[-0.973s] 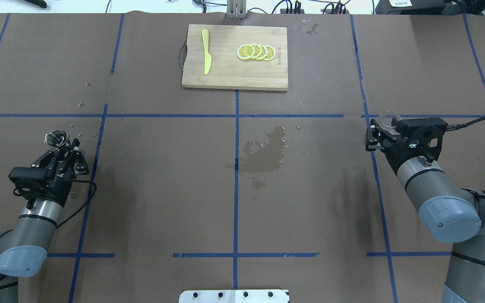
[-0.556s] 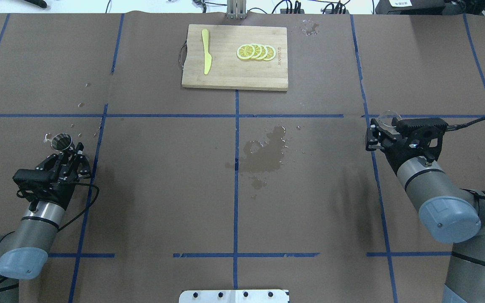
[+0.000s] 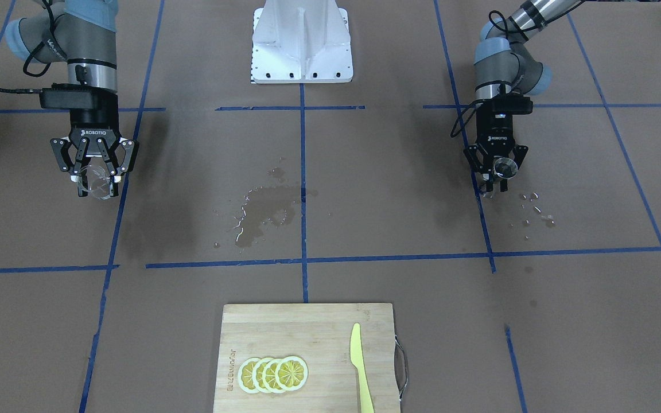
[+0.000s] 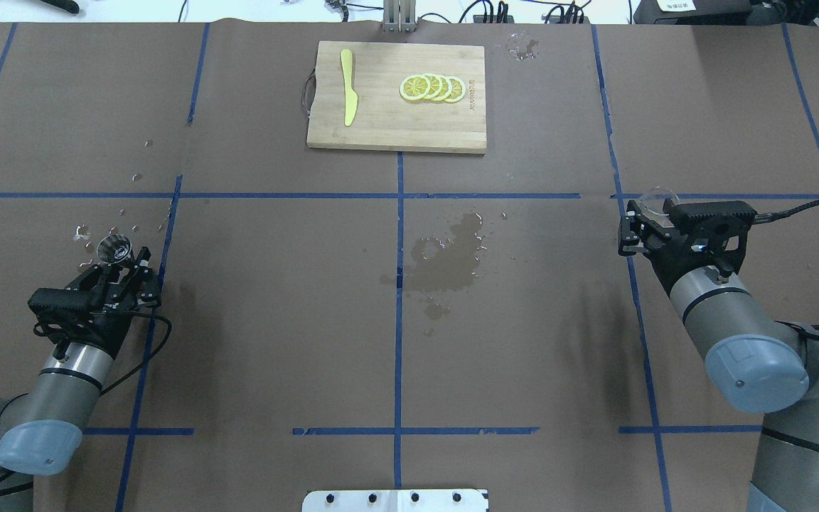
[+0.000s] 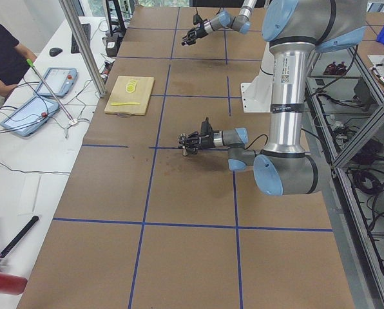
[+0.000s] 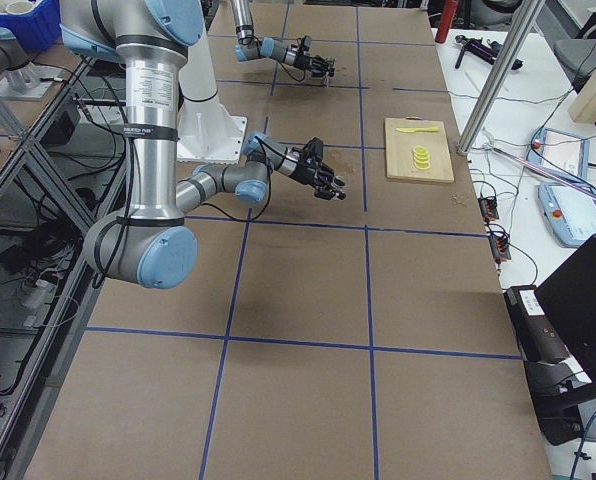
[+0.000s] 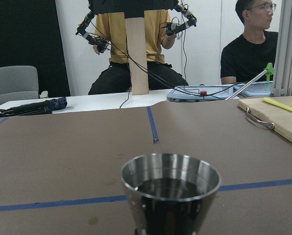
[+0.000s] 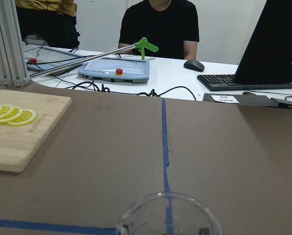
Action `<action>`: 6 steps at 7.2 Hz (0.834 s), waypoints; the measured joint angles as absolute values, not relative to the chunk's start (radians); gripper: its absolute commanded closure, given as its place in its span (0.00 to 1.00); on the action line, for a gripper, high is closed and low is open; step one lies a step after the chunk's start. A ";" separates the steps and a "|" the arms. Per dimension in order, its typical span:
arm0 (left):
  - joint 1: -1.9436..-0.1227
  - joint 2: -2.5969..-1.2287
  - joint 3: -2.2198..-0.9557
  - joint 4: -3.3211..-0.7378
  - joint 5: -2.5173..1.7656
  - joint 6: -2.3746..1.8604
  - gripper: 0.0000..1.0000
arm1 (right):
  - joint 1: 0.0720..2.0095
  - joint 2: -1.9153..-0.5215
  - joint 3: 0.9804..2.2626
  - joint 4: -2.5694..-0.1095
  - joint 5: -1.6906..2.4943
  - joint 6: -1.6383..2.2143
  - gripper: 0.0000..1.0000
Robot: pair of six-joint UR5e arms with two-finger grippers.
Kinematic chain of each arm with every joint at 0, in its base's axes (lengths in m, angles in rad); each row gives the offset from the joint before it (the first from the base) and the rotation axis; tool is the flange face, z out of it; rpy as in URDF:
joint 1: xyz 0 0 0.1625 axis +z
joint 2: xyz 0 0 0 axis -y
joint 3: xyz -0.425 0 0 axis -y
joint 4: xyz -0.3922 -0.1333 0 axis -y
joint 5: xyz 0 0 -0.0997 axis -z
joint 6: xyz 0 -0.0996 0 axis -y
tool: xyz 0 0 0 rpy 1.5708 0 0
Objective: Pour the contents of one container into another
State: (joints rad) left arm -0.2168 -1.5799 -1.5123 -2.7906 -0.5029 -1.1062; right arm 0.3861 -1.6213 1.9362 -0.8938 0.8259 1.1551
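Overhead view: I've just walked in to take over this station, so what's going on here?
The left gripper holds a small metal cup at one side of the table; the right gripper holds a clear glass at the other. They are far apart, so nothing is being poured now. A wet patch lies mid-table. A cutting board with lemon slices and a yellow knife sits at the far edge.
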 measured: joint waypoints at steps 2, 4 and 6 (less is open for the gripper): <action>-0.217 -1.580 -1.516 -2.792 -0.511 -1.106 0.00 | 0.370 -1.621 1.926 -0.894 0.800 1.155 1.00; -0.218 -1.577 -1.518 -2.792 -0.521 -1.104 0.00 | 0.357 -1.621 1.918 -0.894 0.786 1.155 1.00; -0.220 -1.573 -1.520 -2.793 -0.535 -1.099 0.00 | 0.348 -1.621 1.910 -0.894 0.777 1.157 1.00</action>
State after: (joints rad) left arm -0.2201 -1.5729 -1.5196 -2.7932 -0.5353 -1.0991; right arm 0.3483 -1.6214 1.9095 -0.8940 0.7765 1.1575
